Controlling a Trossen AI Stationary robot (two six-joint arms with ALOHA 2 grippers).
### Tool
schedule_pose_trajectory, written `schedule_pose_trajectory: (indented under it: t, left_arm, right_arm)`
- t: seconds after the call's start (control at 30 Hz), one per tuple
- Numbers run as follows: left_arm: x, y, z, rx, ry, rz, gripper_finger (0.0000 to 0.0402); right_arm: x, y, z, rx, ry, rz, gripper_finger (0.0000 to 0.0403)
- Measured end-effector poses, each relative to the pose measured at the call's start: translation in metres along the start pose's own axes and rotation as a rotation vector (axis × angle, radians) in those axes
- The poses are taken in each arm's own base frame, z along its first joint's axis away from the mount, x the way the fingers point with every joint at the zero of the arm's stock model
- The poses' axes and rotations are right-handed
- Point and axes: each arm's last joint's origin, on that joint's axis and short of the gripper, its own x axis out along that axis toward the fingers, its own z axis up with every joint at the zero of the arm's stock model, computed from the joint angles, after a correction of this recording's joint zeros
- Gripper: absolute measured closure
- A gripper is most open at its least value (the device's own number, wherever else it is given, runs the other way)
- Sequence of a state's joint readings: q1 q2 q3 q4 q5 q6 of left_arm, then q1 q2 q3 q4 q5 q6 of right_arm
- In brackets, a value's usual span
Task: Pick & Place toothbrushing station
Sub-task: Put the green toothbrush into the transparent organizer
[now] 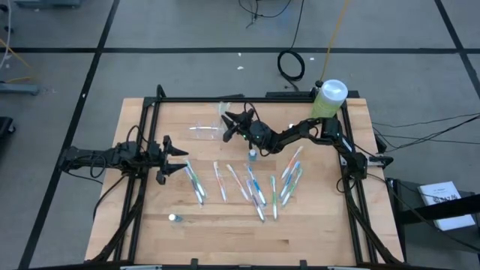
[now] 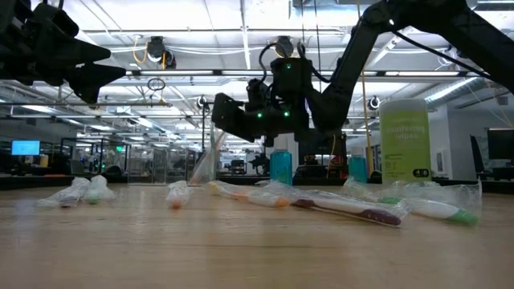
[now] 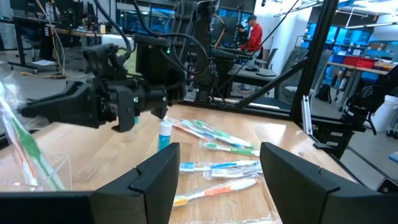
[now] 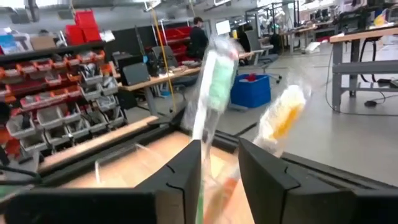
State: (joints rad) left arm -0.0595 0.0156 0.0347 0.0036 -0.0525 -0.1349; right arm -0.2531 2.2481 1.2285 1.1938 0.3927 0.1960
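The toothbrushing station (image 1: pixel 204 132) is a clear plastic holder at the table's far middle; it also shows in the left wrist view (image 3: pixel 43 177). A green wrapped toothbrush (image 4: pixel 217 81) stands tilted in it, with an orange wrapped one (image 4: pixel 280 118) beside it. My right gripper (image 4: pixel 219 180) reaches level from the right, just above the holder (image 1: pixel 227 126). It is open by a narrow gap, and the green brush's lower part rises out of that gap. My left gripper (image 1: pixel 180 157) waits open at the table's left, holding nothing (image 3: pixel 217 168). My right gripper has the green wrapped toothbrush's lower part (image 4: pixel 210 199) in the narrow gap between its two fingers, which come level from the table's right. I cannot tell whether the fingers touch the wrapper. The brush stands tilted, its head end up.
Several wrapped toothbrushes (image 1: pixel 247 184) lie spread over the table's middle. A small white-capped blue tube (image 1: pixel 253 154) stands near the right arm's wrist, and another (image 1: pixel 174 217) lies near the front left. A large green bottle (image 1: pixel 330 97) stands at the far right corner.
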Motion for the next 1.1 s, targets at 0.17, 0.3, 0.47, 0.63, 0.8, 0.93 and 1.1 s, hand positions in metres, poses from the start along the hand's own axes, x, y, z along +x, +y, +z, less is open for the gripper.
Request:
schedule_pose_trajectory:
  t: [0.17,0.3,0.47,0.63,0.8,0.93,1.1]
  left_arm:
    - [0.0,0.0,0.0,0.0,0.0,0.0,0.0172]
    - [0.0,0.0,0.0,0.0,0.0,0.0,0.0172]
    - [0.0,0.0,0.0,0.0,-0.001,0.0,0.0172]
    - [0.0,0.0,0.0,0.0,0.0,0.0,0.0172]
    - [0.0,0.0,0.0,0.0,-0.001,0.0,0.0172]
    - [0.0,0.0,0.0,0.0,0.0,0.0,0.0172]
    - [0.0,0.0,0.0,0.0,0.0,0.0,0.0172]
  right_arm:
    - [-0.001,0.003,0.003,-0.012,-0.03,0.011,0.0291]
    - [-0.004,0.011,0.007,-0.04,-0.084,0.036,0.0287]
    - [-0.013,0.034,0.024,-0.134,-0.139,0.084,0.0287]
    - [-0.024,0.057,0.043,-0.291,-0.173,0.125,0.0287]
    - [-0.014,0.056,0.061,-0.238,-0.049,0.236,0.0287]
    - [0.014,0.048,0.068,-0.232,0.148,0.252,0.0287]
    - [0.032,0.046,0.081,-0.267,0.207,0.232,0.0287]
